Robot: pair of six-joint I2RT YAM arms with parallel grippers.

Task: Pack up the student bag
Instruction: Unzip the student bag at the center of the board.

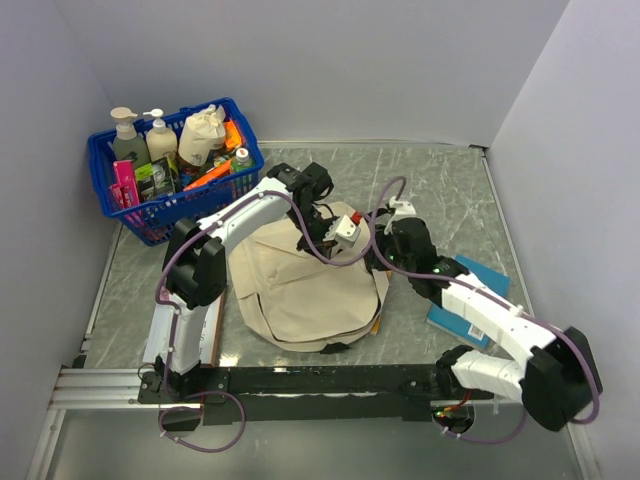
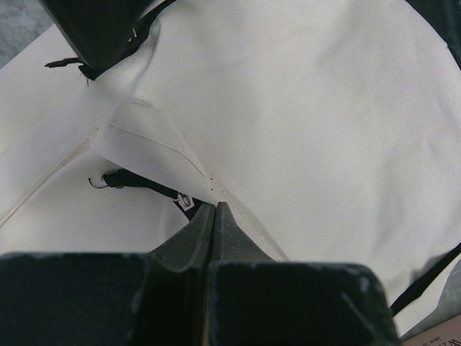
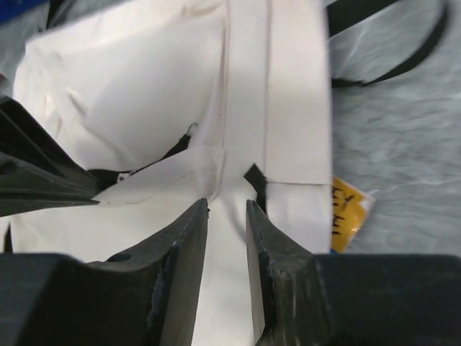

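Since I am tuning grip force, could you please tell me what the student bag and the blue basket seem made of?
The student bag looks like matte cream woven cloth, perhaps canvas: it creases softly and shows stitched seams. The blue basket looks like smooth moulded plastic: a stiff open lattice wall with an even colour.

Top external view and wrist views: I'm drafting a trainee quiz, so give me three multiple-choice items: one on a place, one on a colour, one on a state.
1. The blue basket stands: A) far left; B) near right; C) on the bag.
2. The student bag is: A) red; B) cream-beige; C) green.
3. The left gripper is: A) wide open; B) shut; C) out of view.
Answers: A, it stands far left in the top view; B, pale fabric fills both wrist views; B, its fingers meet tip to tip.
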